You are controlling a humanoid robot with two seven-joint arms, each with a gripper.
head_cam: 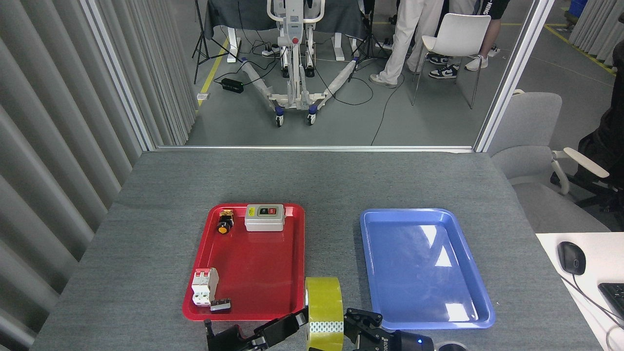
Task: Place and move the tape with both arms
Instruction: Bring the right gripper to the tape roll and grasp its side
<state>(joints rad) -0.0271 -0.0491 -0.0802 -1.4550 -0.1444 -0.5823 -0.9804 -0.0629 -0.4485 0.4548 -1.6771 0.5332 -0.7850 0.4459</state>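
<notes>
Tape (324,312) front and centre at the near edge of the grey table (161,195), the yellow roll held upright in the air, outer band facing us, above the strip of table between the two trays. Left gripper (304,317) comes in low from the bottom edge, and one black finger (280,329) reaches up to the roll's left side and touches it there. Its other finger is hidden behind the roll, so whether it is clamped cannot be told. Right gripper (351,324) sits just beside the roll's right side, blue light glowing on its body, black fingers (363,319) spread apart and pointing at the tape; whether they actually touch it is not clear from here.

Moving up the table: red tray (292,292) to the left of the roll, with a white circuit breaker (204,286) with red levers near its front left corner and a small dark part (220,305) just beside that. At the tray's far end, a grey switch box (264,217) and a black and yellow push button (224,222). On the right, blue tray (424,263), glossy, catching reflections.

Beyond the table's far edge, a white wheeled frame (295,63) on the grey floor, cables trailing, a white chair (456,41), and the legs of people (404,39) standing.
</notes>
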